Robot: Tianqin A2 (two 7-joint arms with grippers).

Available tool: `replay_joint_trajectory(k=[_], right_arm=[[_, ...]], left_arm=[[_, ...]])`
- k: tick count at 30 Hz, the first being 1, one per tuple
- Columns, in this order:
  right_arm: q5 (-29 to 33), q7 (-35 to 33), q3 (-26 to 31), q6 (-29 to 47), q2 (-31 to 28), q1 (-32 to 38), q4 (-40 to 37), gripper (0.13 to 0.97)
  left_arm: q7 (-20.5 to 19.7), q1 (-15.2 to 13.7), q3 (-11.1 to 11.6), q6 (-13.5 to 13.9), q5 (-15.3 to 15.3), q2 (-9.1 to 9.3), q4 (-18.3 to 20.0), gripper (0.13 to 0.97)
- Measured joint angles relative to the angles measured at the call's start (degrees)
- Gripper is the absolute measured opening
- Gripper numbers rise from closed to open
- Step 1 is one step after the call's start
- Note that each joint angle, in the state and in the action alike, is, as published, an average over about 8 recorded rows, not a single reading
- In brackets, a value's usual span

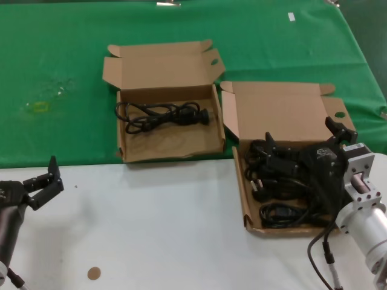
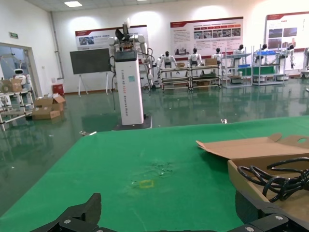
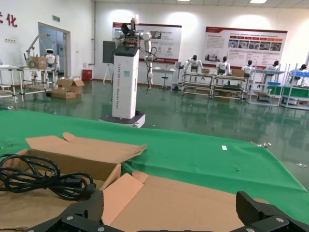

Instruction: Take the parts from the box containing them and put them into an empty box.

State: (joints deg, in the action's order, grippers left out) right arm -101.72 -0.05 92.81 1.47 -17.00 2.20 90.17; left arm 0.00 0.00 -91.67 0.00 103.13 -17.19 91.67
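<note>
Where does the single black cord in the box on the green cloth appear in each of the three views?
Head view: the cord lies along the far part of the left box, on the green cloth.
Left wrist view: the same cord shows at the right edge, inside the box wall.
Right wrist view: it shows at the left edge.
Shared landmark: the green cloth.

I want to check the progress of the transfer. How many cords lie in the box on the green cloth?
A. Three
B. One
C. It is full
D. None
B: in the head view the far box on the green cloth holds a single looped cord, while the other cords fill the near box, where the right claw hangs open.
</note>
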Motion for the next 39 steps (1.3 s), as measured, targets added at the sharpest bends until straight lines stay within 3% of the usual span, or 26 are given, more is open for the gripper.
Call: replay_joint_trajectory(k=[39], right_arm=[[0.00, 0.00, 0.00, 0.00, 0.00, 0.00, 0.00, 0.966]], left_arm=[[0.00, 0.00, 0.00, 0.00, 0.00, 0.00, 0.00, 0.966]])
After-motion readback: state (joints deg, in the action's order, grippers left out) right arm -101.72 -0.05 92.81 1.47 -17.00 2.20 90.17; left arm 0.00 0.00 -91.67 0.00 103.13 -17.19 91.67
